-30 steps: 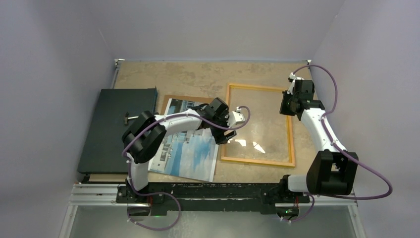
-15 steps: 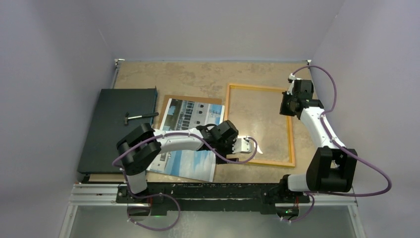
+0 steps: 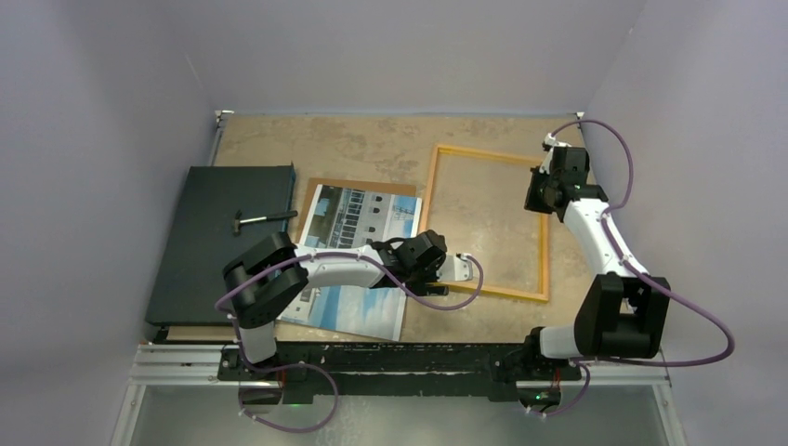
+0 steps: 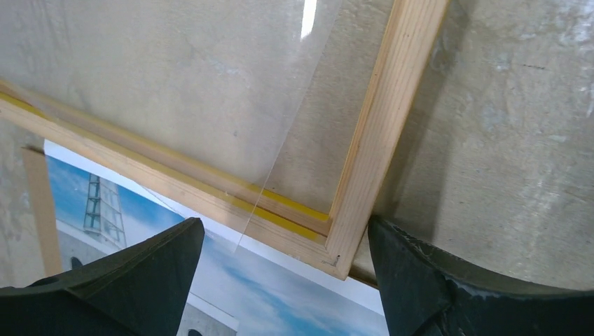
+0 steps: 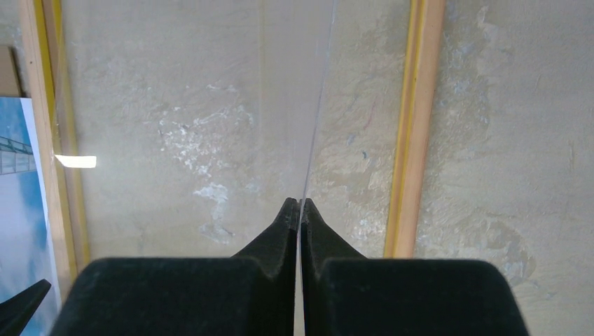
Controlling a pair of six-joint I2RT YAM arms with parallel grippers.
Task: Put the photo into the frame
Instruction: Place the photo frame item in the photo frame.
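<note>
Opening the frame (image 3: 485, 294), I'd say. The right gripper (image 5: 300, 204) has its jaws pinched on the clear pane (image 5: 210, 91). The left gripper (image 4: 280, 241) has its jaws gaping astride the frame's near corner. The photo (image 3: 361, 214) lies just left of the frame. Next, the pane must lift clear.

Left arm (image 3: 334, 263) and right arm (image 3: 602, 243): white link shells, chunky black joint housings, purple cable (image 3: 480, 277) looping off each. Black base rail (image 3: 400, 358). Gripper fingers (image 5: 210, 294) matte black, wedge-shaped, thin tips.
</note>
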